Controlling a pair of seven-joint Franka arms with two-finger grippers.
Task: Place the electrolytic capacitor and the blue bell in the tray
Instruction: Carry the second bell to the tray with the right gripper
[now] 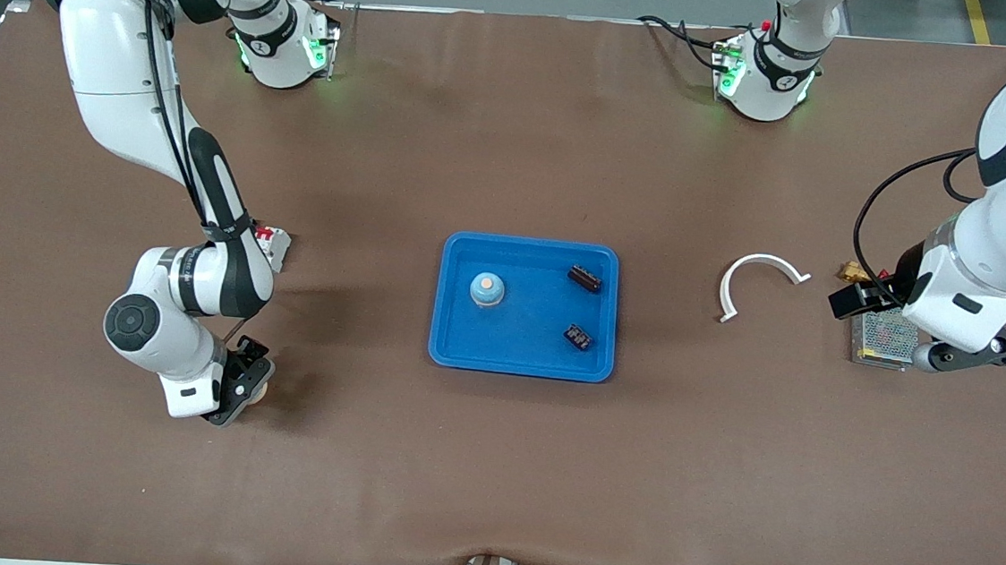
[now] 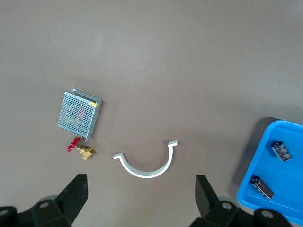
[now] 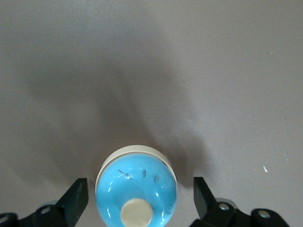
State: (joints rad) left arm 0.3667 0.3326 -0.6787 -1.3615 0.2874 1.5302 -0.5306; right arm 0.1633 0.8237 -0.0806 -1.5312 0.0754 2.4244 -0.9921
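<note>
Tray (image 1: 453,350) of bright blue plastic sits mid-table, roughly midway between the two arms. Inside it: one blue bell (image 1: 486,289) with a pale button on top, standing upright toward the right arm's end, and two dark electrolytic capacitors — one (image 1: 584,279) by the tray's corner farthest from the front camera, toward the left arm's end, the other (image 1: 577,336) nearer the camera along the same side. Both capacitors also appear in the left wrist view, lying apart from each other on the tray floor.

A second blue bell (image 3: 136,185) stands on the brown table (image 1: 489,461) well apart from the tray, toward the right arm's end and nearer the front camera. The right gripper (image 3: 137,201) is low over it — fingers (image 3: 75,201) spread wide on either side of the bell's body, a gap visible on both sides, so nothing is gripped. In the front view this bell is almost wholly hidden under the gripper.

The left gripper (image 2: 142,198) hangs above the table at the left arm's end, jaws released and holding nothing; this arm is moving slowly. Below it lie a white curved bracket (image 1: 759,280), a small metal mesh box (image 1: 885,338) and, just beside the box, a small brass valve with a red handle (image 2: 81,150). The bracket lies between the tray and the mesh box, touching neither.

A small red-and-white part (image 1: 273,242) rests on the table near the right arm's forearm.
</note>
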